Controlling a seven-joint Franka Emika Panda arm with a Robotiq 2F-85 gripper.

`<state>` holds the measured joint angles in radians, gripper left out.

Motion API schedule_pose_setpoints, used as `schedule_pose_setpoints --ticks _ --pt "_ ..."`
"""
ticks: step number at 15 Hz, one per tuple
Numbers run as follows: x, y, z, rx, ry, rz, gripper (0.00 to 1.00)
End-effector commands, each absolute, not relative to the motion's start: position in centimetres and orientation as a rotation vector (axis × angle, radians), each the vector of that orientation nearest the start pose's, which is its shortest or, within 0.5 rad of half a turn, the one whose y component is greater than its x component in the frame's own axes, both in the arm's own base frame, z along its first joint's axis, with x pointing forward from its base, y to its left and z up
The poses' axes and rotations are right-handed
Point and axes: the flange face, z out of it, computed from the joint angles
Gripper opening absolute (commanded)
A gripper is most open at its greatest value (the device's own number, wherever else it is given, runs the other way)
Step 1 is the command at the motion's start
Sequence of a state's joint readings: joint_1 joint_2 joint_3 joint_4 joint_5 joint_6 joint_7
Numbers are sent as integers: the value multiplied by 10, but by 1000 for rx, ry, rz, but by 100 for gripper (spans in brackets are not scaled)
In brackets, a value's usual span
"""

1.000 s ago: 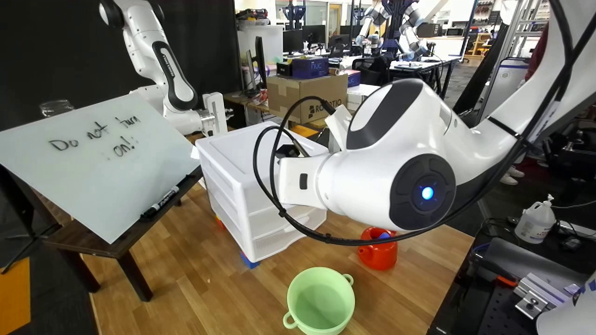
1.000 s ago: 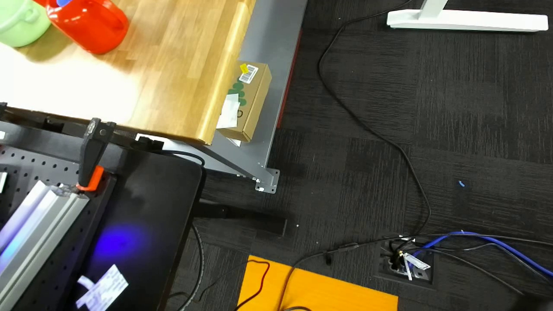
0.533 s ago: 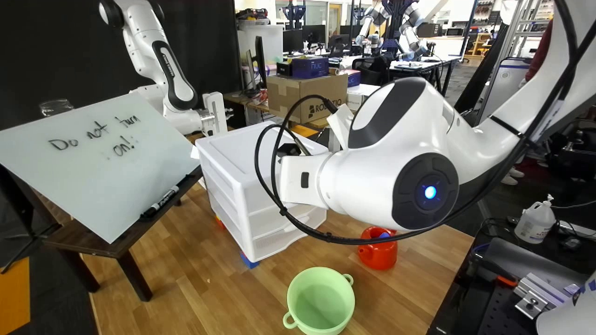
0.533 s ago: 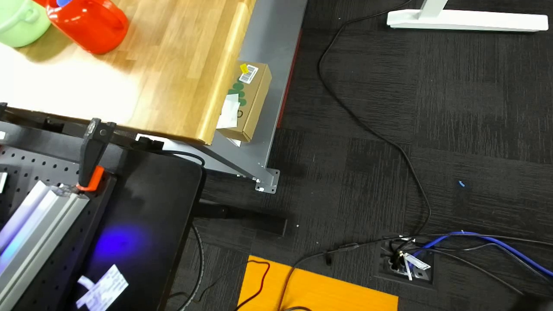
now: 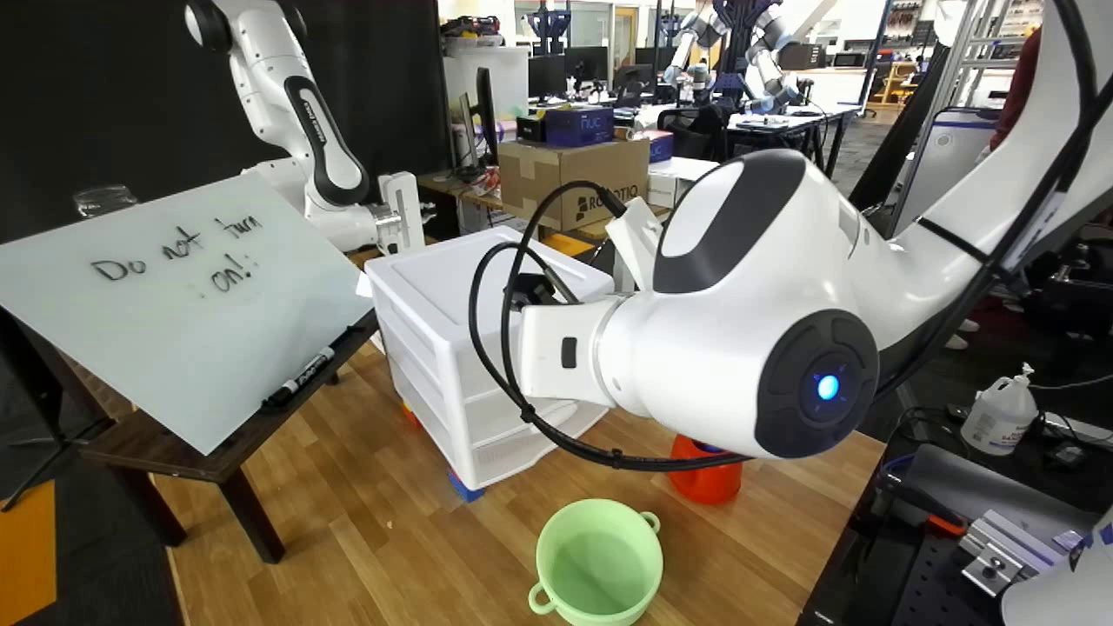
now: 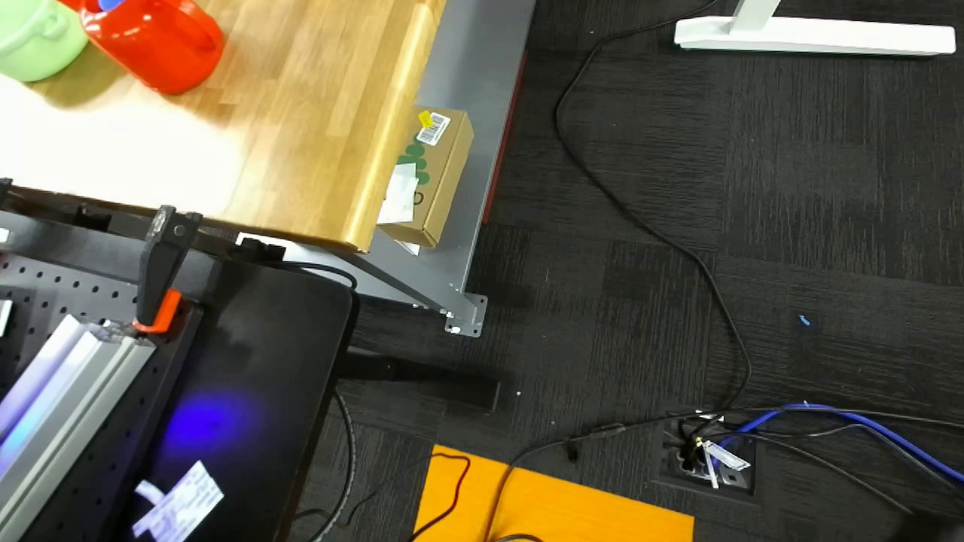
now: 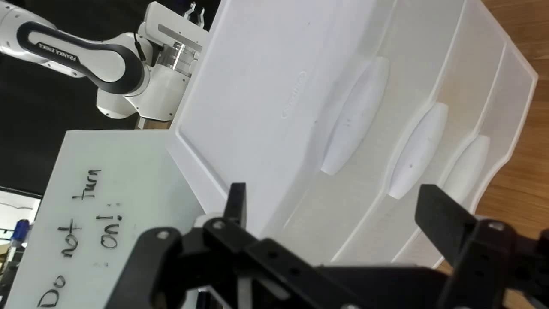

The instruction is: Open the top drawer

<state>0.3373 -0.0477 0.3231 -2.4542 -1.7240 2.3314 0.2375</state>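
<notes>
The white plastic drawer unit (image 5: 456, 278) stands on the wooden table in an exterior view, its front partly covered by my arm's wrist and cables. In the wrist view the top drawer (image 7: 407, 56) shows a wide, pale front with a rounded white handle (image 7: 356, 118), level with the fronts below it. Two similar drawers lie beneath, with a middle handle (image 7: 419, 150) and a lowest handle (image 7: 467, 167). My gripper (image 7: 333, 193) is open, its black fingers wide apart in front of the unit, nothing between them. The top handle appears beyond the fingertips, apart from them.
A whiteboard (image 7: 103, 180) leans beside the unit on a dark stand. Another robot arm (image 5: 322, 148) is behind it. On the table are a green pot (image 5: 600, 565) and a red watering can (image 5: 706, 482). Black cables (image 5: 478, 348) loop from my wrist.
My arm's wrist has shifted slightly down and to the right in the exterior view, covering more of the red watering can. The drawer unit has not moved.
</notes>
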Motion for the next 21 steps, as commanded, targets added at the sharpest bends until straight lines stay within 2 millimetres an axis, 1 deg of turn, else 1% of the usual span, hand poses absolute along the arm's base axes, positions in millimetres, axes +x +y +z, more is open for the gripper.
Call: schedule_pose_setpoints --ticks 1,4,8,9,21 --pt "379 272 315 1218 1550 530 100" --pt "373 257 304 1233 1488 545 100" --pt "373 252 291 1222 1450 597 100" --pt "374 253 291 1251 1476 560 100" --pt "374 253 290 1247 1467 575 100"
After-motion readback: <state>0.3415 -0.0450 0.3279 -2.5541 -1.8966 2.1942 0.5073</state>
